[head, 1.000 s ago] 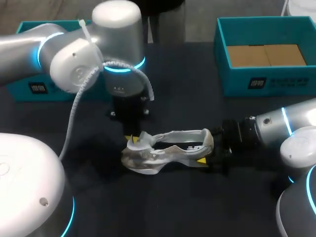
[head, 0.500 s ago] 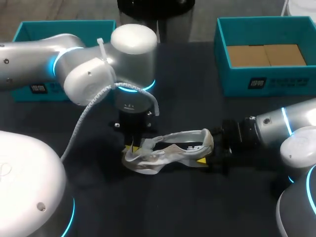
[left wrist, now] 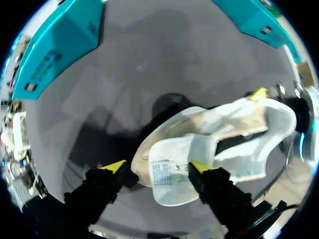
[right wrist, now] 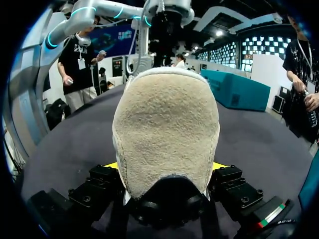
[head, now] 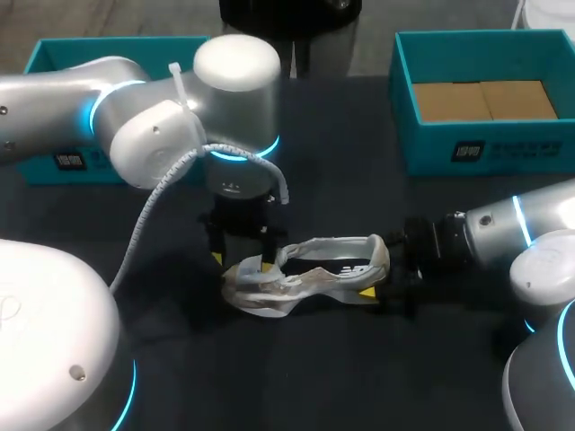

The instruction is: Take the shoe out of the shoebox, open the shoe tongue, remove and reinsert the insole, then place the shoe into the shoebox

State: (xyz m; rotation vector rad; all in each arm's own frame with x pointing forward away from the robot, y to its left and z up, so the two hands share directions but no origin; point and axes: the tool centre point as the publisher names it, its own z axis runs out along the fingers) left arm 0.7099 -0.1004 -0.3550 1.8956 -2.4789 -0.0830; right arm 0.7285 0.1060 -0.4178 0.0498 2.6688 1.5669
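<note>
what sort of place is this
Probably a robot test bench or demo cell rather than a shop: a left arm and a right arm meet at a shoe on a dark table, with an open teal shoebox behind.

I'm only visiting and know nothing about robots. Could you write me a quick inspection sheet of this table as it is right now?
Surface: dark matte table, flat.
Job's things: white and beige shoe resting on the table between both arms; open teal cardboard shoebox at the far right, with brown cardboard inside; teal box part at the far left.
Clutter: nothing seen.
Grippers: left gripper open, straddling the shoe's front end, with the tongue between its fingers; right gripper shut on the shoe's heel.
Cables: white coiled cable running along the left arm.
Surroundings: nothing seen reaching over the table.
</note>
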